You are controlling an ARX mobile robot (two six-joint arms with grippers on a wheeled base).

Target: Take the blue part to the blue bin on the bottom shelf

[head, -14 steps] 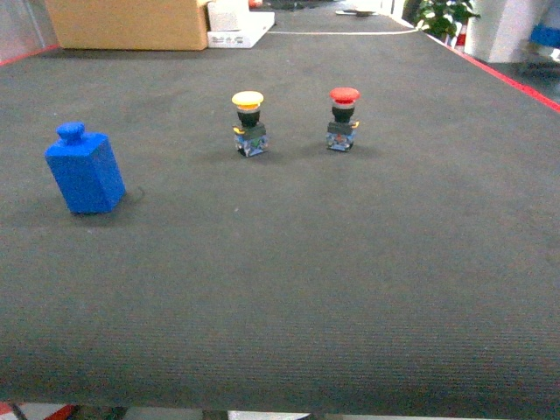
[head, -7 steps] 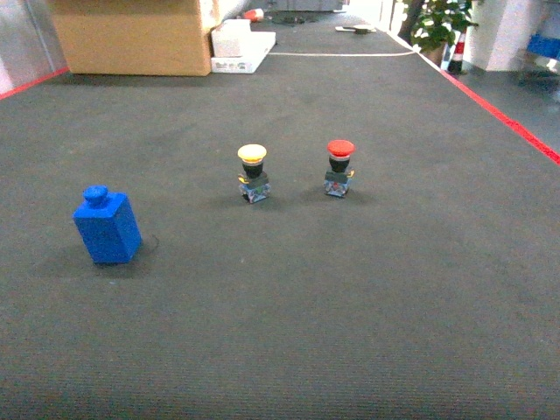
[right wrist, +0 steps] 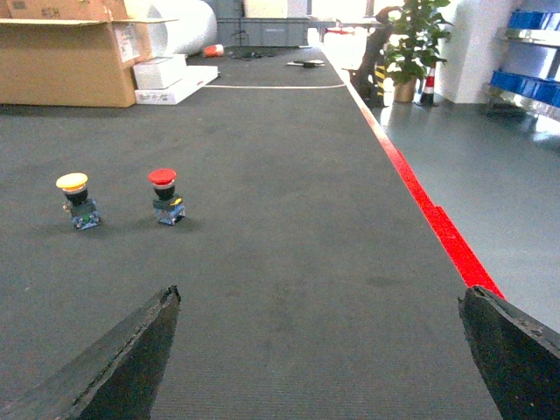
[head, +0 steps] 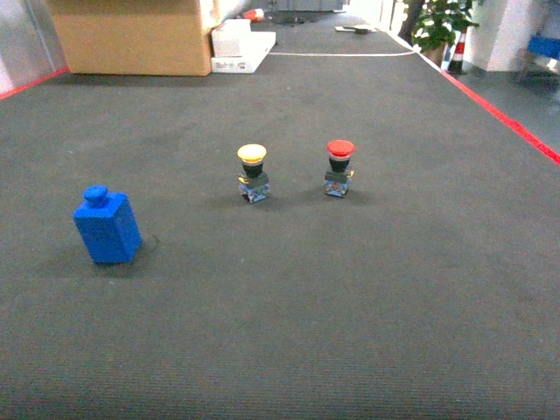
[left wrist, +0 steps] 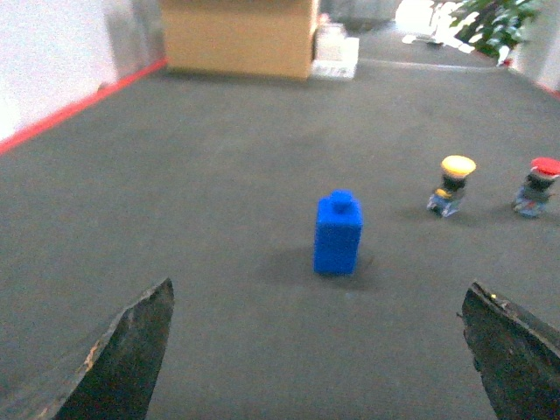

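The blue part (head: 107, 226) is a small blue block with a knob on top. It stands upright on the dark mat at the left of the head view. In the left wrist view the blue part (left wrist: 338, 234) stands ahead of my left gripper (left wrist: 319, 284), which is open and empty and clear of it. My right gripper (right wrist: 319, 291) is open too, with only bare mat between its fingers. Blue bins (right wrist: 523, 82) sit on a steel rack far off at the right. Which is the task's blue bin, and the bottom shelf, I cannot tell. Neither gripper shows in the head view.
A yellow-capped push-button (head: 253, 173) and a red-capped push-button (head: 339, 168) stand mid-mat, right of the blue part. A cardboard box (head: 131, 35) and white boxes (head: 238, 37) lie at the far end. A red line (right wrist: 429, 210) edges the mat's right side.
Between one second and half a second ago the head view shifted, so everything looks smaller and farther. Since then only my left gripper has begun to move.
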